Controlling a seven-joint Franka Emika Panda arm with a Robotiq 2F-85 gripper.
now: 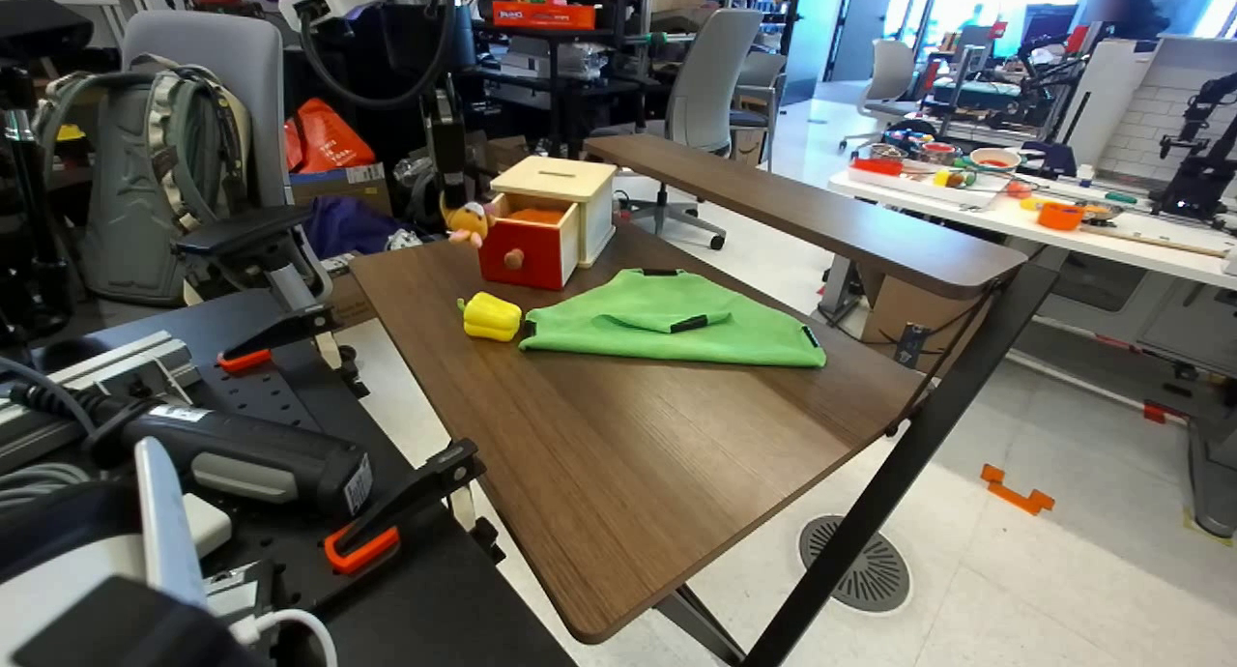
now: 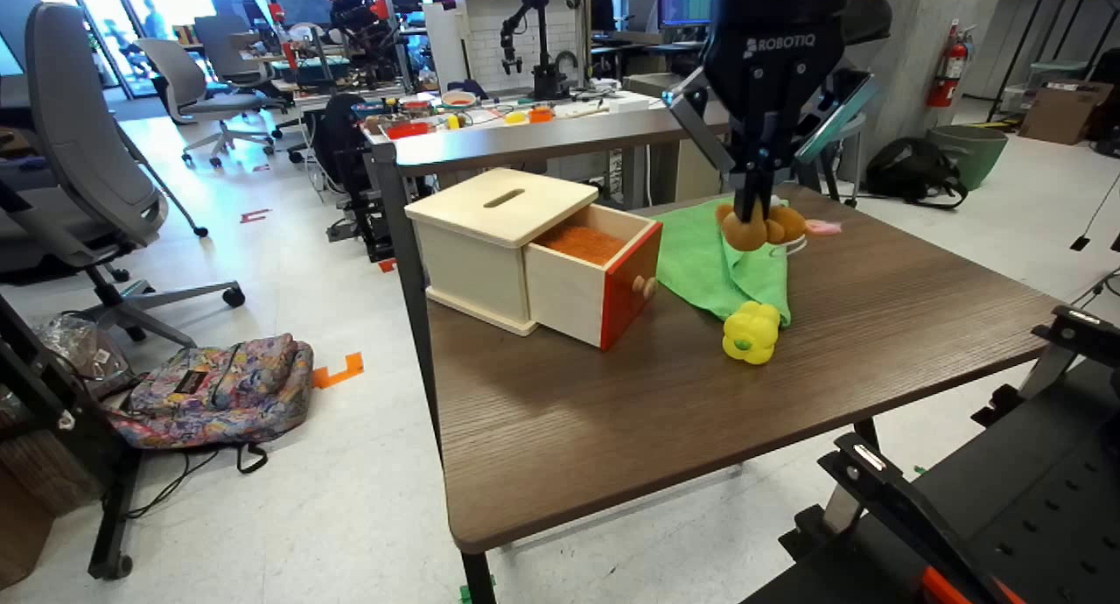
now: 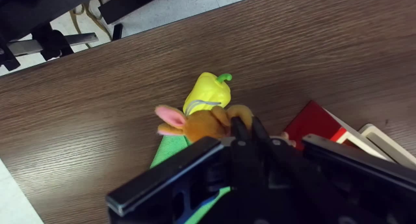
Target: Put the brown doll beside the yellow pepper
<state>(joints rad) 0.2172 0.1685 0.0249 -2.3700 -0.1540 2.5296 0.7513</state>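
Observation:
The brown doll [image 1: 469, 222], small and orange-brown with pink ears, hangs in the air above the table. It also shows in an exterior view [image 2: 781, 225] and in the wrist view [image 3: 203, 125]. My gripper [image 3: 248, 124] is shut on its rear end; the fingers also show in an exterior view [image 2: 754, 208]. The yellow pepper [image 1: 491, 317] lies on the table by the green cloth's corner, in an exterior view [image 2: 751, 333] too. In the wrist view, the doll overlaps the lower edge of the pepper [image 3: 209, 89]. The doll is apart from the table.
A wooden box [image 2: 503, 210] stands on the brown table [image 2: 612, 429] with its red-fronted drawer [image 2: 632, 280] pulled out. A green cloth [image 1: 667, 324] lies beside the pepper. A black bench with clamps [image 1: 416, 493] stands along the table's edge.

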